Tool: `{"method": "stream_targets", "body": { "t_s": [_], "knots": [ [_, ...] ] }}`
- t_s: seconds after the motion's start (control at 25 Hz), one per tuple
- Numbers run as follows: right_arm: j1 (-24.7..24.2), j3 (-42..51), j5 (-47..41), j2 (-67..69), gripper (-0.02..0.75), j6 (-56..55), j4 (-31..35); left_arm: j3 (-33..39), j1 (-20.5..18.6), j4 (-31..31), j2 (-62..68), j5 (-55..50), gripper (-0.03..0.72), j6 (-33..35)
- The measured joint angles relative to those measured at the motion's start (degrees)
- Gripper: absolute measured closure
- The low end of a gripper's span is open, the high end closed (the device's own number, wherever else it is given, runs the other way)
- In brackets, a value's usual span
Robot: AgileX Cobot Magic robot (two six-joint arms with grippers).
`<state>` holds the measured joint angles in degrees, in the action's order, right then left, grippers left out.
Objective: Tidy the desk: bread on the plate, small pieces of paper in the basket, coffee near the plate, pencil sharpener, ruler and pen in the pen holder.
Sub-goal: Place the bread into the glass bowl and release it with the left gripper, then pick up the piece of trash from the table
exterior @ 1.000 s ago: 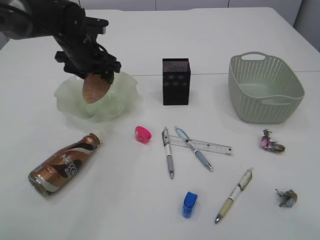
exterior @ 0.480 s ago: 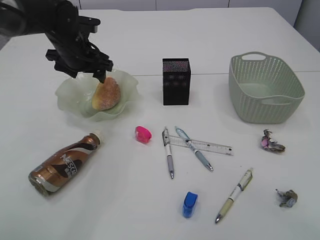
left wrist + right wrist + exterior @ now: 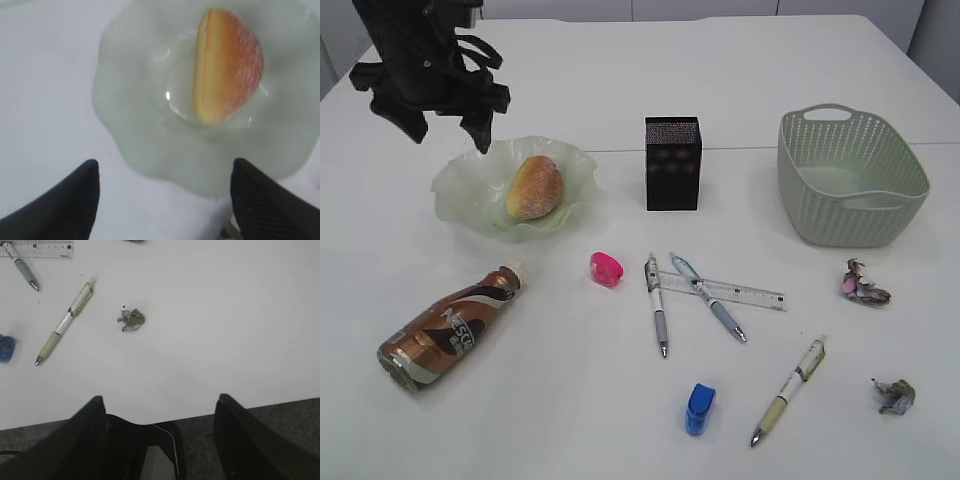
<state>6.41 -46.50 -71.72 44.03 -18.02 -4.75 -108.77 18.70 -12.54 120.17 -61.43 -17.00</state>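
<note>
The bread lies on the pale green plate; the left wrist view shows the bread too. My left gripper hangs open and empty above the plate's back left rim. The coffee bottle lies on its side in front of the plate. A pink sharpener, a blue sharpener, a ruler and three pens lie mid-table. Two paper scraps lie at the right. My right gripper stands open over the table's front edge, near one scrap.
The black pen holder stands upright behind the pens. A green basket sits at the back right. In the right wrist view a pen lies left of the scrap.
The left gripper let go of the bread onto the plate, then rose and drew back to the left, open. Nothing else moved.
</note>
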Motion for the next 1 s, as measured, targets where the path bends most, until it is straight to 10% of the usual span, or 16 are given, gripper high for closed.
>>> {"method": "stream_targets", "body": {
  "t_s": [0.6,1.0],
  "knots": [
    [0.0,0.0,1.4,0.0,0.218,1.4,0.0,0.3,0.0,16.8,-12.8,-9.4,0.122,7.7],
    [0.0,0.0,3.6,4.6,0.218,1.7,-0.4,19.5,0.0,16.8,-34.2,-10.0,0.137,8.0]
  ]
}}
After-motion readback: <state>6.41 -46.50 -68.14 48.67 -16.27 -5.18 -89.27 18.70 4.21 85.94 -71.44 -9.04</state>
